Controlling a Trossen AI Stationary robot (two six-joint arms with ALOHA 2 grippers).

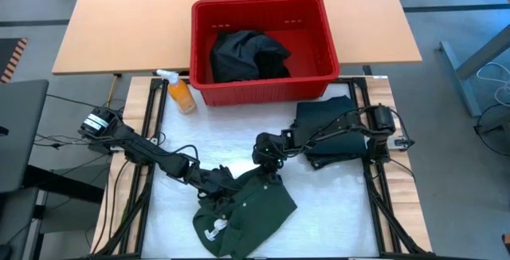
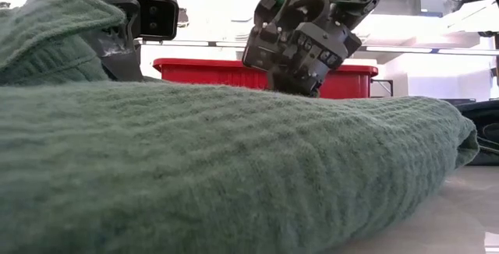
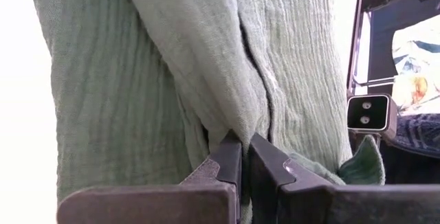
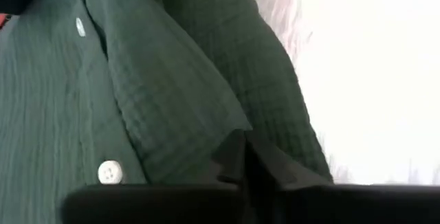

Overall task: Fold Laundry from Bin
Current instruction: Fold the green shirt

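Note:
A dark green buttoned garment (image 1: pixel 251 212) lies crumpled on the white table top near its front edge, a small pale label (image 1: pixel 215 230) at its near left. My left gripper (image 1: pixel 225 182) is shut on its far left part. My right gripper (image 1: pixel 269 171) is shut on its far edge, just right of the left one. The red bin (image 1: pixel 263 92) stands at the far side with dark laundry (image 1: pixel 247 53) inside. In the low view the green cloth (image 2: pixel 234 168) fills the foreground and my right gripper (image 2: pixel 292 82) comes down onto it. My left gripper pinches a gathered fold of the green cloth (image 3: pixel 237 124) between its two fingers, several layers by the look. It comes slanting down from the table's left. The cloth there is raised off the table (image 2: pixel 54 28); the rest lies flat. My right gripper pinches an edge of the green garment (image 4: pixel 234 124) between its two fingers, beside the strip with white buttons (image 4: pixel 108 172). The fingers slant down from the table's far right. One layer or several, I cannot tell. The cloth around it lies on the table.
A stack of folded dark garments (image 1: pixel 331 128) lies at the table's right, under the right arm. An orange spray bottle (image 1: pixel 179 92) stands left of the bin. Bare white table top (image 1: pixel 335 204) shows to the right of the green garment.

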